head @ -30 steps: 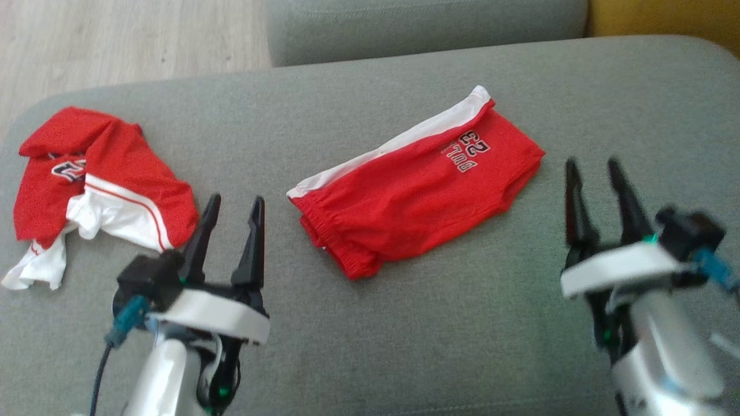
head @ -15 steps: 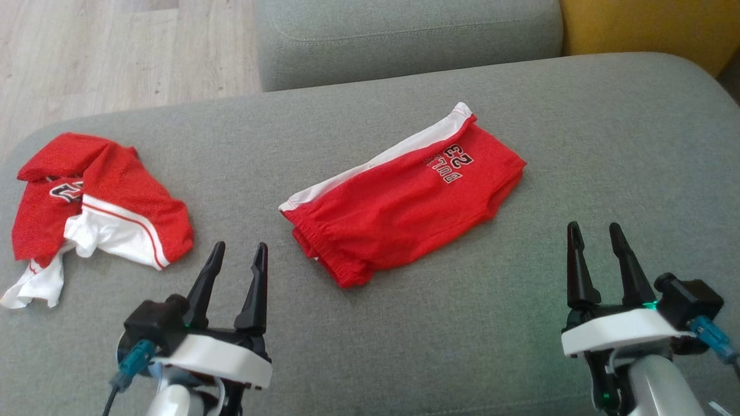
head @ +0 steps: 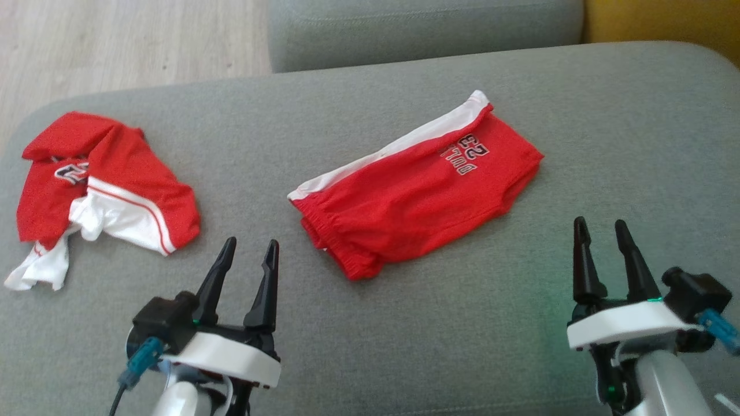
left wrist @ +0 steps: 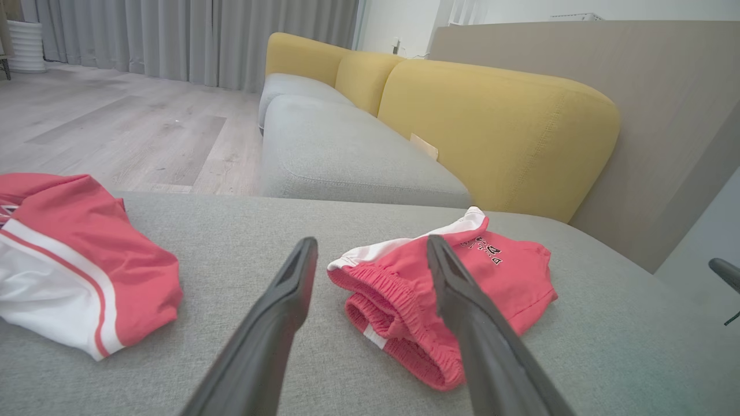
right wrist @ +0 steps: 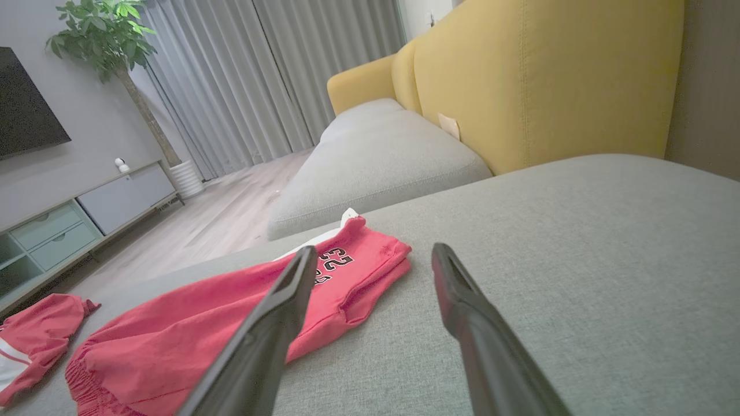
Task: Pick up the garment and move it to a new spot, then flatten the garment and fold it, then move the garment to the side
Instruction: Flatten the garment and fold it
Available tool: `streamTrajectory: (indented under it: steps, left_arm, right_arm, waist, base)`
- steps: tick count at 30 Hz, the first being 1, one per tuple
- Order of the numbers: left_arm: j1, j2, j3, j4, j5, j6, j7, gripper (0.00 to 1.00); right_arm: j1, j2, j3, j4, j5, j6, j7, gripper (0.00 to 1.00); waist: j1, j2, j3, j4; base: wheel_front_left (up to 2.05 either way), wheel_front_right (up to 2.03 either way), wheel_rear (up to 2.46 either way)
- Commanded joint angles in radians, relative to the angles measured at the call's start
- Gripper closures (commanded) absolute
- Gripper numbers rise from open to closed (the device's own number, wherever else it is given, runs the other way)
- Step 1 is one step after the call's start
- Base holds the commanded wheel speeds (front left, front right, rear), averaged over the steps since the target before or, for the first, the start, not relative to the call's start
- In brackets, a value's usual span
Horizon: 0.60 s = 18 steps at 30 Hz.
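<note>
Left hand [head: 252, 242]: empty, fingers apart.
Right hand [head: 599, 222]: empty, fingers apart.
Shorts [head: 416, 185]: folded, lying on the cushion [head: 462, 335].
Advice: grip all layers at both ends together, so the fold holds.

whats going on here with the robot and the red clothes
A two-armed robot faces a gray cushion. Red shorts lie folded in the middle, a crumpled red and white jersey to the robot's left. The left gripper and right gripper are open and empty, short of both garments.
</note>
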Motion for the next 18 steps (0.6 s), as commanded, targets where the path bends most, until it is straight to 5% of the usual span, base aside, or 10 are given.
streamTrajectory:
  steps: [1, 10, 18]
  left_arm:
    - [-0.058, 0.002, 0.023, -0.032, -0.002, -0.002, -0.006, 0.0]
    - [-0.097, 0.002, -0.008, -0.022, -0.005, -0.011, -0.006, 0.0]
    - [-0.123, 0.002, -0.046, -0.006, -0.013, -0.016, -0.006, 0.0]
  right_arm:
    - [-0.053, -0.002, 0.013, -0.02, 0.018, -0.001, 0.009, 0.0]
    - [-0.184, -0.002, -0.042, 0.13, 0.206, -0.001, 0.123, 0.0]
    - [-0.4, -0.002, -0.152, 0.433, 0.411, -0.001, 0.229, 0.0]
  waist:
    - [0.0, -0.0001, 0.013, 0.013]
    - [0.0, -0.0001, 0.076, 0.083]
    - [0.0, -0.0001, 0.127, 0.176]
  base:
    - [0.0, 0.0, 0.0]
    - [0.0, 0.0, 0.0]
    - [0.0, 0.0, 0.0]
